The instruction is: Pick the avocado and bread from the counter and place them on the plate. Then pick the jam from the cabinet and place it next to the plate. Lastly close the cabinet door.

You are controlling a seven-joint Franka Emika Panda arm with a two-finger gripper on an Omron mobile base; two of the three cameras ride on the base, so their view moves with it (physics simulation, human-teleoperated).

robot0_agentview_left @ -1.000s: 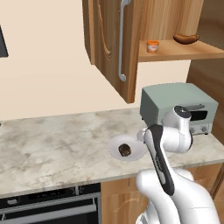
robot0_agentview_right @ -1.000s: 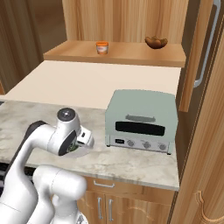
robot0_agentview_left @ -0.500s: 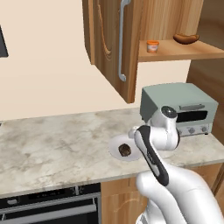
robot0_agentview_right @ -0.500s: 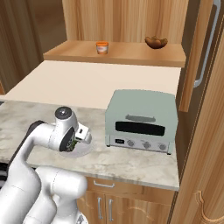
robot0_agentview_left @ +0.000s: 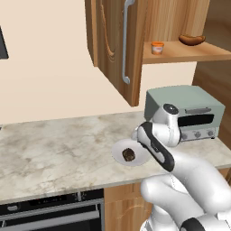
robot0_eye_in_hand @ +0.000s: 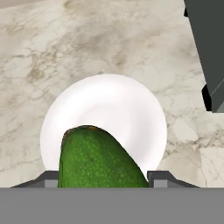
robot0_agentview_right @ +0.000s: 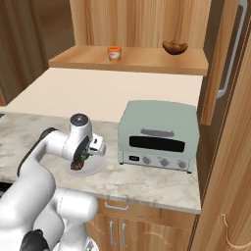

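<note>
The pincer (robot0_eye_in_hand: 103,186) is closed on the avocado (robot0_eye_in_hand: 98,159), whose green pebbled body rises between the two finger tips (robot0_eye_in_hand: 48,178) in the hand view, directly over the white plate (robot0_eye_in_hand: 131,109). That plate lies on the marbled bench (robot0_agentview_left: 54,149), a little to the left of the grey-green toaster oven (robot0_agentview_right: 159,135) as the right base view shows it. In the left base view the dark brown bread (robot0_agentview_left: 128,154) already sits on the plate (robot0_agentview_left: 118,150), and the arm's hand is bent down just beside it; from the right base view the pincer (robot0_agentview_right: 83,158) hangs low over the plate (robot0_agentview_right: 95,169), a sliver of green showing at its tip, though whether the fruit touches the plate cannot be told. Up in the cabinet (robot0_agentview_left: 180,18), the orange jam (robot0_agentview_left: 157,47) stands on the wooden shelf (robot0_agentview_right: 142,61), well apart from a glossy orange-brown sausage-shaped thing (robot0_agentview_right: 175,47) farther along the same board. The cabinet door (robot0_agentview_left: 115,45) stands swung open, its long silver bar handle (robot0_agentview_left: 126,40) facing outward.
</note>
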